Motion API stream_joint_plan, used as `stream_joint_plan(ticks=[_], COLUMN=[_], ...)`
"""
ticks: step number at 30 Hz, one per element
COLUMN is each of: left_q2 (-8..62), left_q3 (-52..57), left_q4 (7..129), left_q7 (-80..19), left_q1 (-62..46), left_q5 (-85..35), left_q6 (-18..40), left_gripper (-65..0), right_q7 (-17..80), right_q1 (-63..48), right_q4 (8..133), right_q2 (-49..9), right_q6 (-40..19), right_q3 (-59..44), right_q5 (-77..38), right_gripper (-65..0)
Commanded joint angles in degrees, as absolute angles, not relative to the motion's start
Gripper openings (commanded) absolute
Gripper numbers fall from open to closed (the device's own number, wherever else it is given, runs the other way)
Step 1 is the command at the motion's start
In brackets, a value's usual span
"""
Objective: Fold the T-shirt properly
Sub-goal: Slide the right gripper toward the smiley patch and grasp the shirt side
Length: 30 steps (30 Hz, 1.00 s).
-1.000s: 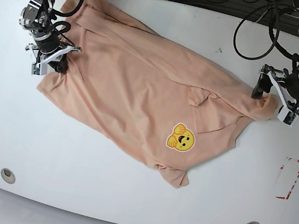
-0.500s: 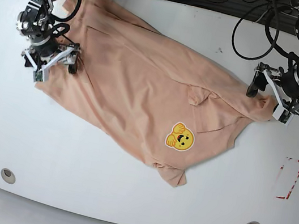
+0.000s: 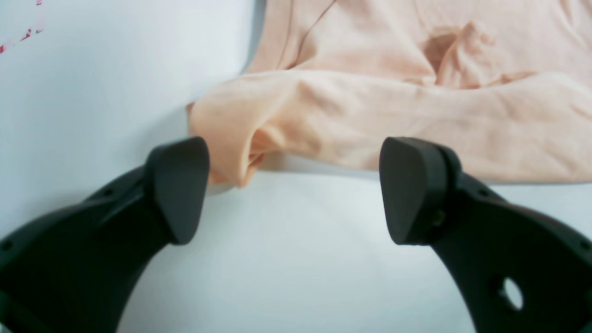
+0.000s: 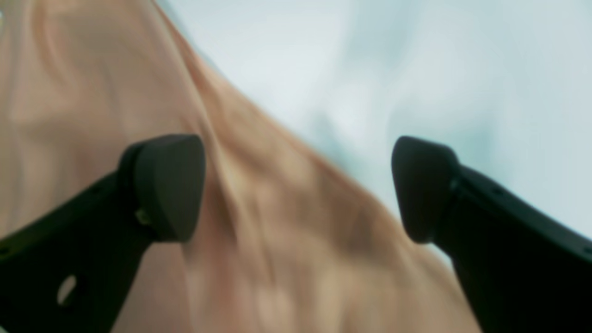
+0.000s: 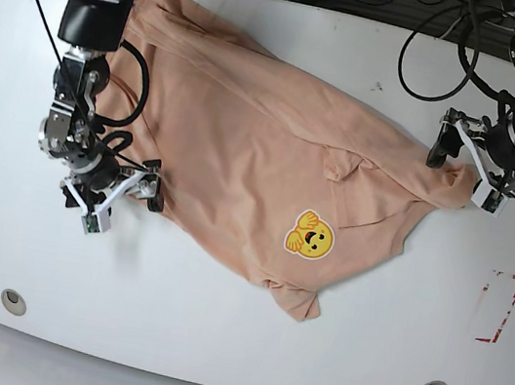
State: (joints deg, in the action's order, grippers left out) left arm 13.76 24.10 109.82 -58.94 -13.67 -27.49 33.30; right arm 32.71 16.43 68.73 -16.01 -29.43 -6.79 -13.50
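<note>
Across the middle of the white desk (image 5: pixel 212 343), the soft peach short-sleeved cotton T-shirt (image 5: pixel 246 141) lies spread on a slant, one end reaching the far left corner and the other running toward the right edge, with its small yellow smiling-face print (image 5: pixel 311 236) facing up nearer the front edge. It is not yet folded: the cloth is flat but skewed and wrinkled, with a small raised pucker near its centre and a bunched corner at the front, so I judge the work to be at the stage of taking new holds rather than finishing. The right gripper (image 5: pixel 109 195) sits at the shirt's left edge, toward the left side of the desk; its wrist view, though blurred, shows both black fingers spread wide with the shirt's edge running beneath and between them and nothing pinched, which reads as a pose for picking up that hem. The left gripper (image 5: pixel 478 172) stands at the shirt's tip near the right edge of the desk, its jaws likewise wide apart; in its wrist view the rolled end of the sleeve (image 3: pixel 231 134) lies just beside one fingertip (image 3: pixel 178 185), whether touching I cannot tell, while bare desk fills the gap, so it holds nothing. Placed at opposite ends, both arms look set to grip and straighten the garment.
</note>
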Motion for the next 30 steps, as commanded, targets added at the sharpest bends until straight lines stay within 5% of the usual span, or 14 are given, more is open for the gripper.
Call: stream_joint_plan(ticks=[1, 12, 30], left_q2=[14.55, 14.64, 14.64], left_q3=[24.4, 24.57, 24.57], left_q4=[110.73, 110.73, 109.93], left_q7=[-57.8, -57.8, -57.8], left_q1=[-13.32, -13.49, -13.58], left_q5=[-28.18, -28.18, -28.18], left_q6=[33.36, 33.36, 33.36], left_gripper=[-12.4, -12.5, -12.5], right_q7=[29.32, 22.02, 21.76], right_q1=[20.79, 30.64, 30.9], right_q4=[65.27, 48.84, 47.16], right_q2=[-17.01, -15.25, -8.48], right_q6=[-29.23, -28.97, -28.88], right_q3=[-4.7, 6.46, 7.08], right_q5=[-14.02, -14.11, -14.02], right_gripper=[-6.8, -7.3, -7.3])
